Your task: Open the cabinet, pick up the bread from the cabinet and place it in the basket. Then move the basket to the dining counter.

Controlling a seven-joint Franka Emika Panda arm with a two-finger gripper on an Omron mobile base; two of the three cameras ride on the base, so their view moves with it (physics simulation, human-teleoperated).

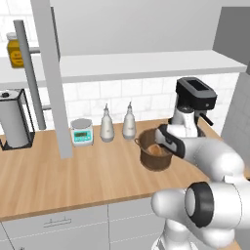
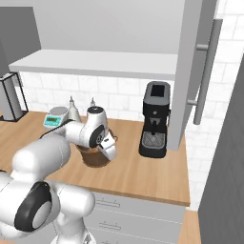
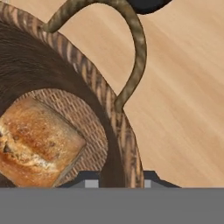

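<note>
The bread [image 3: 37,142] lies in the woven basket [image 1: 155,157] near the bench's back right. The pincer [image 3: 117,183] pinches the stiff rim [image 3: 127,148]; light load, likely to tilt.

bread [image 3: 37,142] cut off at frame edge, basket [image 3: 100,94] rim partly cropped

The arm bends forward and down, its gripper [image 3: 117,183] clamped over a woven rim.
</note>
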